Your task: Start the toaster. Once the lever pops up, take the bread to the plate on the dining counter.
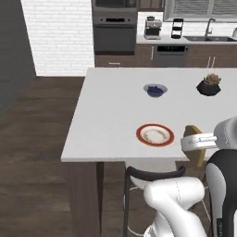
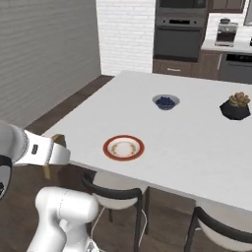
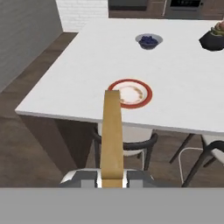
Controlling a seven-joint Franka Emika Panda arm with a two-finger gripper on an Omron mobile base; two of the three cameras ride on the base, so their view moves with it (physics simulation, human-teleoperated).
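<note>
1. One slice of bread (image 3: 112, 135) is in play, seen edge-on in the hand view, and the end effector (image 3: 112, 178) is clamped on its lower end, tan crust sticking straight up toward the plate.
2. From the left base view the slice (image 1: 195, 139) peeks out behind the white wrist, just off the near edge of the tabletop (image 1: 115, 106); most of it is hidden by the arm.
3. One plate (image 1: 155, 134), red rim and white centre, sits near the tabletop's front edge, with nothing lying on it.
4. One small light bowl with dark blue contents (image 1: 155, 90) sits farther back, well apart from the plate.
5. One dark faceted pot with a succulent (image 1: 208, 85) stands to the right of the bowl; in the hand view it is cut off at the frame's edge.
6. Two stools show in the right base view, a black-backed one (image 2: 115, 194) tucked under the tabletop by the plate, the second (image 2: 221, 231) cropped at the bottom.
7. At the back, an oven (image 1: 115, 28) and a coffee machine (image 1: 152, 28) are small and hard to make out.
</note>
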